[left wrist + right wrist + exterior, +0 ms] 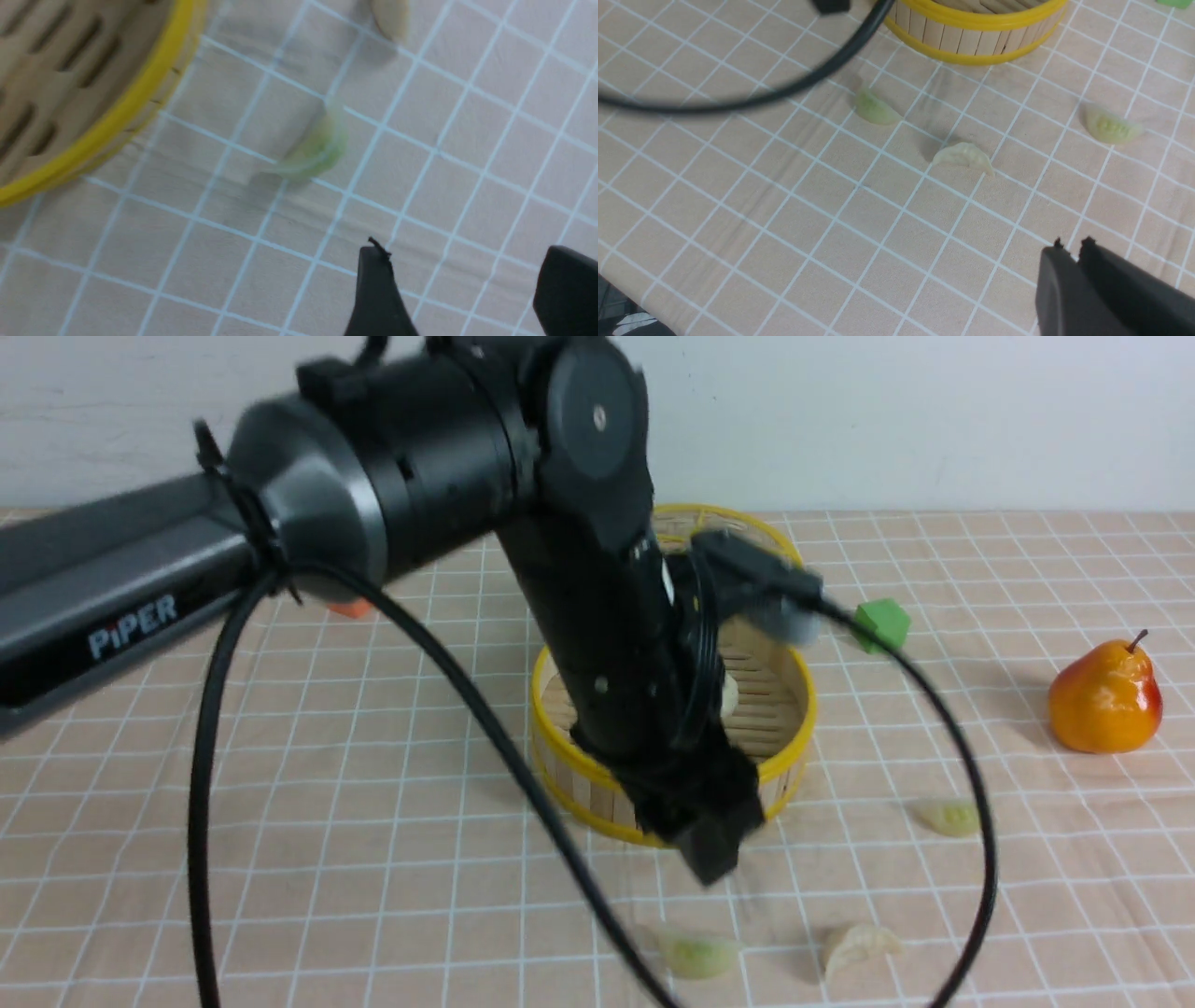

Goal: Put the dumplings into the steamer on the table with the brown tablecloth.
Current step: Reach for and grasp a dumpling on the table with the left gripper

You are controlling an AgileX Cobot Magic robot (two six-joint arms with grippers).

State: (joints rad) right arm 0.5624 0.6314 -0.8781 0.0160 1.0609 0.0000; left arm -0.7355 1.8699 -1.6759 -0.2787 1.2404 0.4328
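Dumplings decide this moment: one dumpling [728, 695] lies inside the steamer [782, 782], and three wait on the brown tablecloth [373, 803] that covers the surface. Taking 12 o'clock as pointing away from the robot, the greenish dumpling [695, 957] lies at about 6 o'clock from the steamer, the pale dumpling [859, 947] at about 5 o'clock and the third dumpling [948, 817] at about 4 o'clock, all apart from the basket wall. The left end effector [467, 261] hangs just in front of the steamer with its jaws wide apart and nothing between them; in its wrist view the greenish dumpling is near but not between the fingers. The right end effector [1071, 245] is raised and to the side, its jaws almost together and empty. I judge that the left arm is about to go for the greenish dumpling, and several things could go wrong. This dumpling is small, low and smooth, so a finger that lands on it and not beside it may push it away or squash it. The cloth has soft wrinkles, so fingers that press too deep may pinch the fabric and drag the other pieces. The black cable [485, 728] loops close above the dumplings and could sweep one. The arm is also close to the steamer and may knock it.
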